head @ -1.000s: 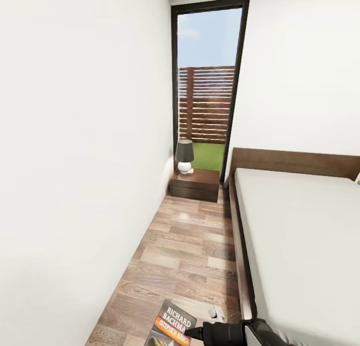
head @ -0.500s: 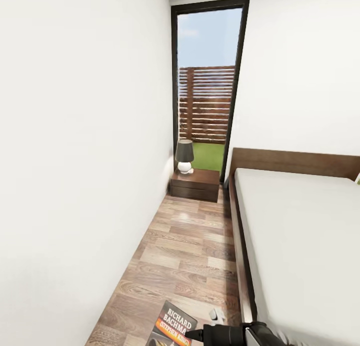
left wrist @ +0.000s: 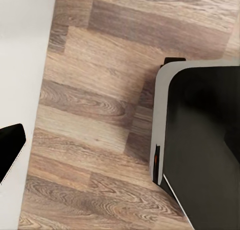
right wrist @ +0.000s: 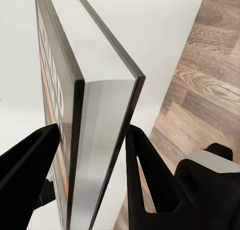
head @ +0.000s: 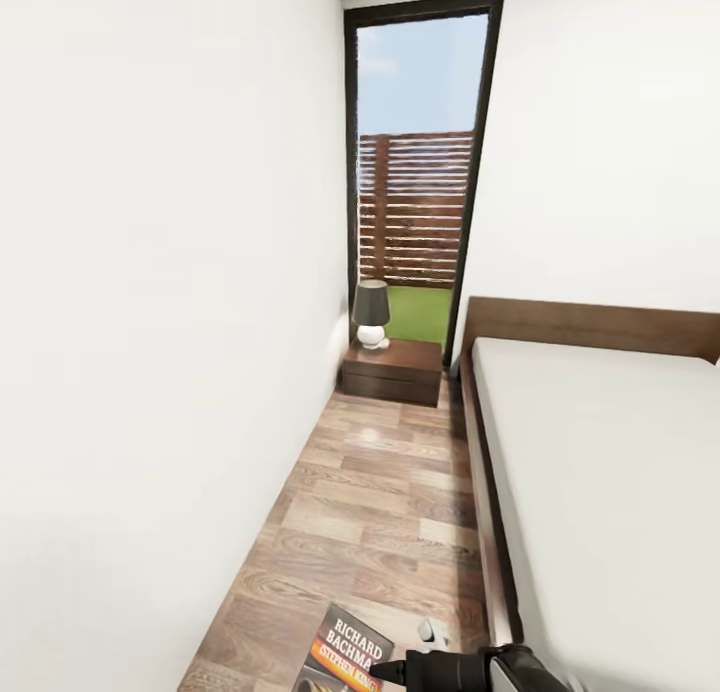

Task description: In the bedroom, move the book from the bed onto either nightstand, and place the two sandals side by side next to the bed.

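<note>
**Book held beside the bed**

The right fingers (right wrist: 90, 140) clamp the book (right wrist: 95, 110), low beside the bed (head: 600, 472). The nightstand (head: 392, 370) stands at the bed's head, with a lamp (head: 371, 314). The left fingers: I cannot tell.

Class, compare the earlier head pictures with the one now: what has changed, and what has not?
The whole picture has shifted slightly, so the camera has moved, not the furniture. The right tool stays shut on the book, low beside the bed. The nightstand with its lamp stands as before.
</note>
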Tool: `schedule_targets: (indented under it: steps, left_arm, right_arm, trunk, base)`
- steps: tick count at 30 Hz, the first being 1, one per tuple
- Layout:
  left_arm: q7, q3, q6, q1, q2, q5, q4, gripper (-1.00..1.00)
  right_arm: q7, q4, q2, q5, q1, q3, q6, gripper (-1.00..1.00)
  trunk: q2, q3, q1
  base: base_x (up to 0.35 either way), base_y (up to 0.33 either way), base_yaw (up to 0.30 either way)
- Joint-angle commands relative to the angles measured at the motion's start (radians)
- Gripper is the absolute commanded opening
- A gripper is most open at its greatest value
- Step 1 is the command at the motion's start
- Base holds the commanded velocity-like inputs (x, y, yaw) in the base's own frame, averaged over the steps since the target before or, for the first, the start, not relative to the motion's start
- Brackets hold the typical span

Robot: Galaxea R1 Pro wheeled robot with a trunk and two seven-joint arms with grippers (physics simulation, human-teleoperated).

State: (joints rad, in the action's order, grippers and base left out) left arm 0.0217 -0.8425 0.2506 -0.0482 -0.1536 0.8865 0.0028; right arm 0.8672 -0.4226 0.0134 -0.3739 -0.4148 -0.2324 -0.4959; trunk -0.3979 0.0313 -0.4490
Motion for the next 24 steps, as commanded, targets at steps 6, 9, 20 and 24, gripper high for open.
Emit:
schedule_targets:
  steps: [6,9,20,24]
  left_arm:
    - [0.002,-0.009,0.005,-0.001,0.004,0.008,-0.001,1.0]
    - [0.001,-0.01,0.006,-0.001,0.009,0.004,-0.003,1.0]
    - [0.0,-0.012,0.007,-0.001,0.016,-0.004,-0.004,1.0]
    - [0.0,-0.012,0.007,-0.001,0.016,-0.005,-0.004,1.0]
  right_arm:
    - [-0.002,-0.001,-0.006,-0.01,-0.001,-0.005,-0.007,-1.0]
    - [-0.002,-0.001,-0.01,-0.009,-0.001,-0.005,-0.007,-1.0]
    - [-0.002,0.0,-0.014,-0.01,-0.001,-0.004,-0.007,-1.0]
    - [-0.002,0.001,-0.015,-0.011,-0.001,-0.004,-0.007,-1.0]
  trunk:
    - [-0.002,0.002,-0.001]
    - [-0.002,0.002,-0.001]
    - [-0.002,0.002,-0.001]
    - [-0.002,0.002,-0.001]
  base:
    - [0.202,0.063,0.0]
    - [0.086,0.022,0.0]
    - [0.025,0.006,-0.029]
    - [0.004,0.001,-0.191]
